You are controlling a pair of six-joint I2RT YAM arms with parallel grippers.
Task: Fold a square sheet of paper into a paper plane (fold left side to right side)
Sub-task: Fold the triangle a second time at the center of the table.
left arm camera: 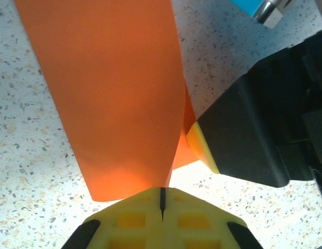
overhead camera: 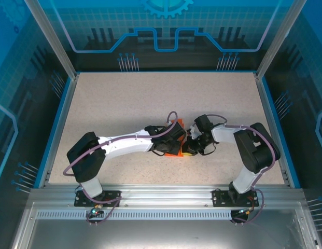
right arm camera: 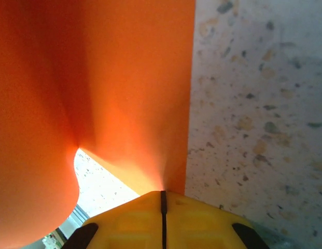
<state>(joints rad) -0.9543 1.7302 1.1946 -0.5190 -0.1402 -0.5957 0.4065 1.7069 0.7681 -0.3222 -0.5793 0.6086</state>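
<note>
The square sheet of paper (overhead camera: 171,152) is found near the middle of the tabletop (overhead camera: 124,98), where the left arm (overhead camera: 124,145) and the right arm (overhead camera: 243,142) meet, and much of it is hidden in the top view beneath the left wrist. In the left wrist view the left fingers (left arm camera: 132,220) are seen pressed fully together, with only a thin dark seam between them, and the orange sheet (left arm camera: 114,93) is pinched at that seam, from which it runs away in a broad, gently curved band. The right fingers (right arm camera: 194,220) are likewise closed tight in the right wrist view, and an edge of the sheet (right arm camera: 129,78) is clamped in them, the paper bulging into a soft hollow through which speckled tabletop (right arm camera: 254,104) can be seen. A yellow tip of the right fingers (left arm camera: 203,149) is seen touching the paper just beside the left pinch. The two grips are judged to be set close together so that the sheet can be controlled as one piece while its left side is carried over to its right. The curve suggests that no crease has yet been pressed. Slipping or tearing is judged the main risk, should the arms be drawn apart.
</note>
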